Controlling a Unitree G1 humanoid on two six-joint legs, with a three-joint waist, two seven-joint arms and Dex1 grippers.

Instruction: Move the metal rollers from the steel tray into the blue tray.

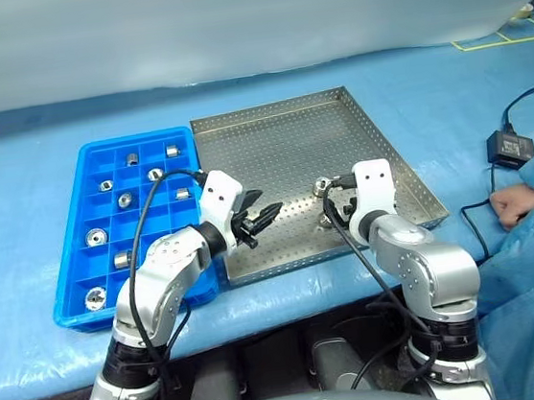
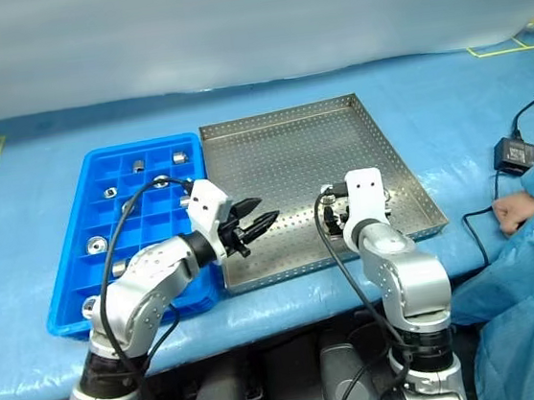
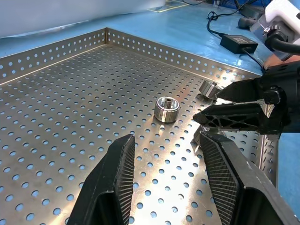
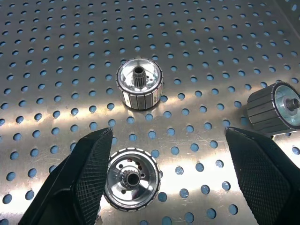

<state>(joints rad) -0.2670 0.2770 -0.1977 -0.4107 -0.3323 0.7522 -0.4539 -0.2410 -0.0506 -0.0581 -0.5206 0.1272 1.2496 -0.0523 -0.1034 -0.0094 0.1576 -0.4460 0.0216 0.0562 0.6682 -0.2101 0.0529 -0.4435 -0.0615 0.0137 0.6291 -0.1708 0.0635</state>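
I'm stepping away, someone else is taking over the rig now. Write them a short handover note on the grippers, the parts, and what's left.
Left gripper: jaws partly apart, empty, hovering over the steel tray.
Right gripper: jaws wide open, empty, poised above a roller with two more close by.
Done: about nine rollers sit in the blue tray, one per compartment.
Left: three rollers remain at the steel tray's near right; pick each and place it in a free compartment.
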